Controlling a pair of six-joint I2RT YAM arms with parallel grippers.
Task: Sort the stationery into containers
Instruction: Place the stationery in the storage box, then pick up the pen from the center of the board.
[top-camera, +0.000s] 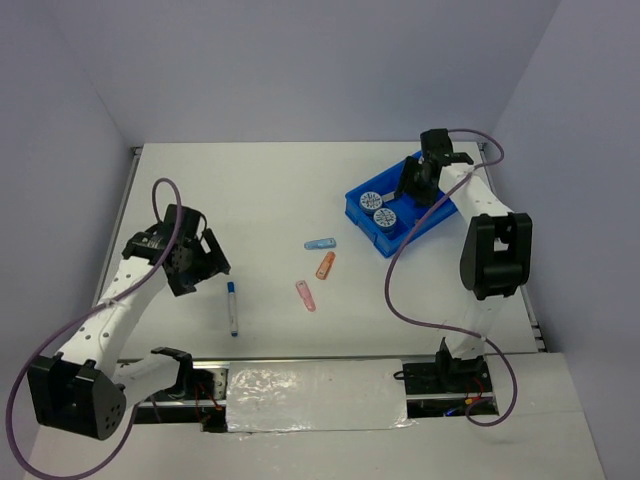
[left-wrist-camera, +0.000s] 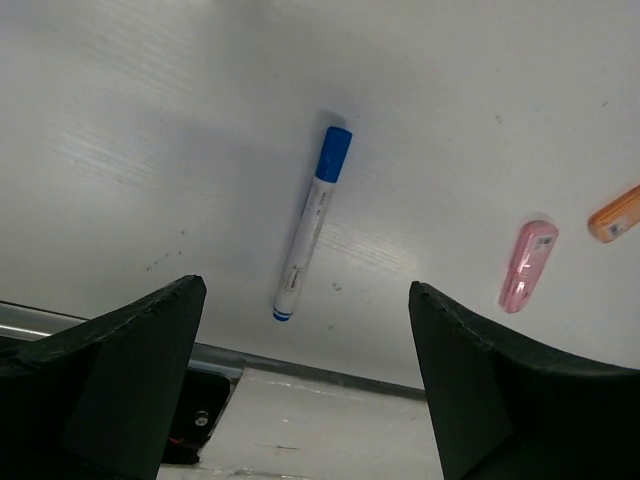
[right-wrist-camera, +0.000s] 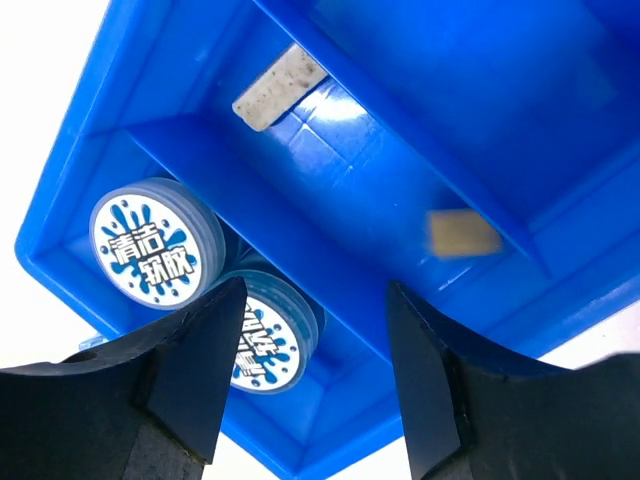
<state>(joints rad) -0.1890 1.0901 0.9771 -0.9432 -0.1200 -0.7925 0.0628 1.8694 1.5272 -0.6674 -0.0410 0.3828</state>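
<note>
The bright blue tray (top-camera: 422, 222) stands at the far right. In the right wrist view the tray (right-wrist-camera: 450, 90) holds two round blue boxes (right-wrist-camera: 155, 243) (right-wrist-camera: 270, 335) in one compartment, a grey piece (right-wrist-camera: 280, 87) in the middle one, and a blurred tan eraser (right-wrist-camera: 462, 233). My right gripper (right-wrist-camera: 310, 400) is open and empty just above the tray. The blue-white pen (left-wrist-camera: 312, 222) lies on the table under my open, empty left gripper (left-wrist-camera: 305, 380). The blue (top-camera: 320, 244), orange (top-camera: 325, 265) and pink (top-camera: 306, 294) slim pieces lie mid-table.
The pink piece (left-wrist-camera: 528, 264) and orange piece (left-wrist-camera: 615, 215) lie to the right of the pen in the left wrist view. The table's near edge with a metal rail (left-wrist-camera: 300, 365) runs just below the pen. White walls enclose the table.
</note>
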